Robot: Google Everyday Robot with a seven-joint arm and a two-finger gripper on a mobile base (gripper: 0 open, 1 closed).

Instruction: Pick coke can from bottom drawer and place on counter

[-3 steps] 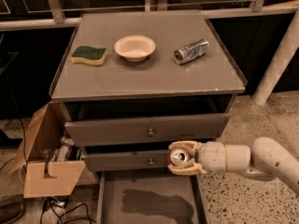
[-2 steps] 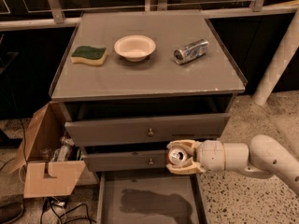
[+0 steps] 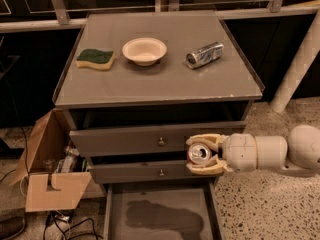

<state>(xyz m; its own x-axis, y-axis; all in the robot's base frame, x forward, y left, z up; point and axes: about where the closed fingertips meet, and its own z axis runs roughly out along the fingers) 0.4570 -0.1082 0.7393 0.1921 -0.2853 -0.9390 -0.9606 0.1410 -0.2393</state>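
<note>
While the gripper (image 3: 195,154) stood closed around the coke can (image 3: 200,154), the single camera view recorded that can lifted clear of the bottom drawer (image 3: 165,196), hanging below the counter's level in front of its right part, silver top turned toward the camera. Can: judged light, thin-walled, smooth and easily dented; best held across the round body, as the two fingers did, with modest pressure. Counter top: sponge (image 3: 95,59) at the rear left, bowl (image 3: 144,50) at rear centre, silver can (image 3: 204,55) lying on its side at the rear right; the whole front half bare, with the widest open patch at front centre. Edges to mind: the counter's overhanging front lip, above and behind the can, which was free to rise without a pull outward; the chipped front right corner lay close to that path. Below the counter's left side stood a cardboard box (image 3: 50,189), well away from the arm.
</note>
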